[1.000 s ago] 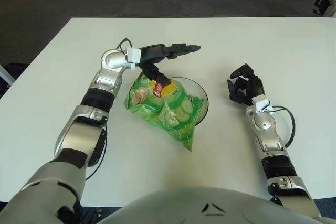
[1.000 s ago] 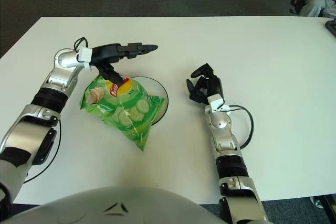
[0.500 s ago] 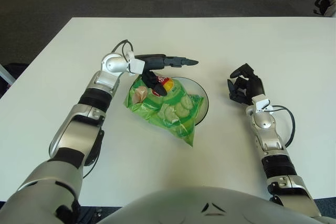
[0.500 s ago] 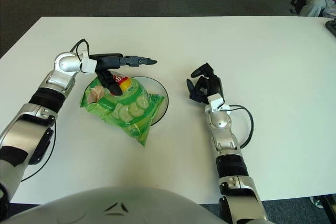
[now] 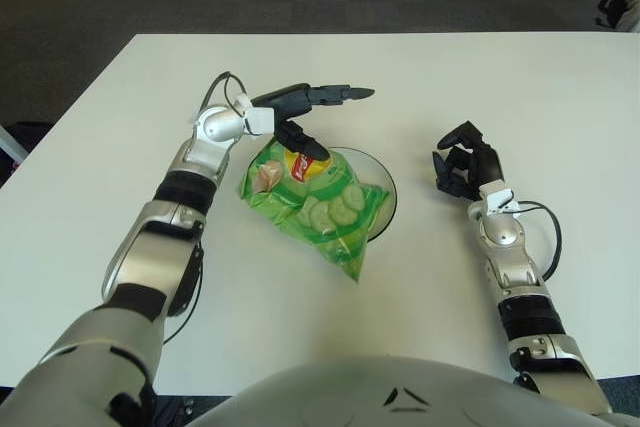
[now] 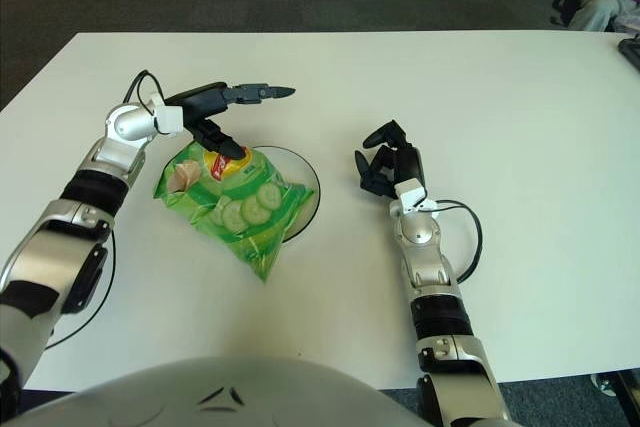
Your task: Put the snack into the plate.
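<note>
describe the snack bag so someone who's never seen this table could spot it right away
On the white table, look left of centre for the clear round plate. The snack bag lies across its left side, just below the left hand. It is the only bright green thing there, printed with cucumber slices and a red and yellow logo.

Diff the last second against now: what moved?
The left robot hand dipped onto the green chip bag, fingers open above its top. The bag shifted slightly and still overhangs the plate. The right robot hand stayed parked, curled.
</note>
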Robot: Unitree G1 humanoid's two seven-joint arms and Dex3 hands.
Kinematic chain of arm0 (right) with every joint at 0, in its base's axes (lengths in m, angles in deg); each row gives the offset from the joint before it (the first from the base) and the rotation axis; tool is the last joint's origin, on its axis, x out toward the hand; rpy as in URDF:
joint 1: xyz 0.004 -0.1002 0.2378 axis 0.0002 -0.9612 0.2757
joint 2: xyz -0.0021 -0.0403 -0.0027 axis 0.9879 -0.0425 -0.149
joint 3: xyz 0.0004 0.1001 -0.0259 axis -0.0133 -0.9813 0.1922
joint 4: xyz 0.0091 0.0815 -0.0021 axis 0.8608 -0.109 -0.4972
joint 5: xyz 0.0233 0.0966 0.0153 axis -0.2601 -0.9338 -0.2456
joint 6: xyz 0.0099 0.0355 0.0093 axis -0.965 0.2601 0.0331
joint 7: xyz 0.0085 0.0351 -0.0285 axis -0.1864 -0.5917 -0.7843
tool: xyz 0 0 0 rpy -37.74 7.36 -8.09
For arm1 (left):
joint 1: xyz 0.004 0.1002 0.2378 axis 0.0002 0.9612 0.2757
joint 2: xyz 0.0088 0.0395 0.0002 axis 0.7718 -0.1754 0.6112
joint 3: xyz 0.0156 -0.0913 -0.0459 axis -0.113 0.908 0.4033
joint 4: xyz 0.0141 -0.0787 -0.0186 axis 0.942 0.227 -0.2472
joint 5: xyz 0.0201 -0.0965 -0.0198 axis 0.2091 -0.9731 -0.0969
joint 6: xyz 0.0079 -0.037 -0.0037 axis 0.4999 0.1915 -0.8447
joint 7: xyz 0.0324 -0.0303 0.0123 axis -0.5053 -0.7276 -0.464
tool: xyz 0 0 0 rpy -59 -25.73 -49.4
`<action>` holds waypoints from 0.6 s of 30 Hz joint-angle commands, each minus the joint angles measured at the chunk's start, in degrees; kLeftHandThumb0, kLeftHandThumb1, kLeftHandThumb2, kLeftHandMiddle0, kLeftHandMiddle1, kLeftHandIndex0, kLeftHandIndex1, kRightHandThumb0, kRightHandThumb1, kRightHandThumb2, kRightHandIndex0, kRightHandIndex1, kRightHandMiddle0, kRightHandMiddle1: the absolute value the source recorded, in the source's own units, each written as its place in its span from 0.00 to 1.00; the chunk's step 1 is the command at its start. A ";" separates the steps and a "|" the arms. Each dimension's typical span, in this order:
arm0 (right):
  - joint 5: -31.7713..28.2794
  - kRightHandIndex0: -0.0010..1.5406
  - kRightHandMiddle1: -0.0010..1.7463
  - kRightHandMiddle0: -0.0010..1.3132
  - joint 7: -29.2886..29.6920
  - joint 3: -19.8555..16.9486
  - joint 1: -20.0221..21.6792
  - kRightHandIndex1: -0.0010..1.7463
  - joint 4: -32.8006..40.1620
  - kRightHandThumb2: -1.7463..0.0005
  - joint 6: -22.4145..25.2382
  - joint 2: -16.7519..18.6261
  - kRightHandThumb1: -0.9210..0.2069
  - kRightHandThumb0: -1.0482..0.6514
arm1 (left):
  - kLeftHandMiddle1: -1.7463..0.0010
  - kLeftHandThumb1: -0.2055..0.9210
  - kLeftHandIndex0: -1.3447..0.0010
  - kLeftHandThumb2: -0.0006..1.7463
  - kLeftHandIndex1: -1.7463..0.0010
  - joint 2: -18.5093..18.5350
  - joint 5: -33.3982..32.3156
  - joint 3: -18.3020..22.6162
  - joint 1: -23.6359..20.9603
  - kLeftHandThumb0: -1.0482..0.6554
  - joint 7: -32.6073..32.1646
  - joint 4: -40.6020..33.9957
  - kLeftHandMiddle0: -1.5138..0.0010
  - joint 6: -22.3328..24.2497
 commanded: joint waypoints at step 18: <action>2.05 0.54 1.00 0.32 -1.08 0.96 -2.65 1.00 -3.96 0.45 3.31 -0.56 0.29 0.38 | 0.96 1.00 0.51 0.09 0.90 -8.16 -3.20 5.86 5.14 0.39 -17.33 -4.76 0.50 5.57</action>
